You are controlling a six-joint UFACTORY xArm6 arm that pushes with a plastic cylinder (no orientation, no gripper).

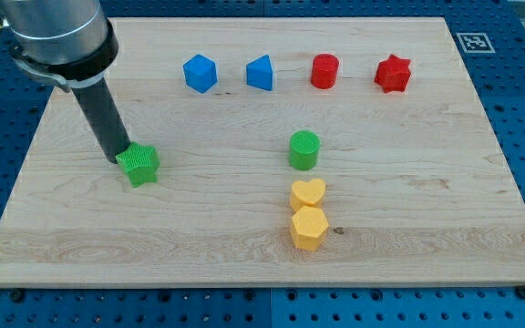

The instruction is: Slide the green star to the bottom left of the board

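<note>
The rod's tip [119, 160] touches the far-left side of the green star [140, 164], which sits left of centre on the counter [408, 219]. The push seems in hand; the star has yet to reach the near-left corner. Next, the tip likely needs to shift to the star's far-right side and press it near and left. There is no claw, so no open or closed state to tell. The rod hides the exact contact point, and the arm's upper part is cut off at the frame's top.
</note>
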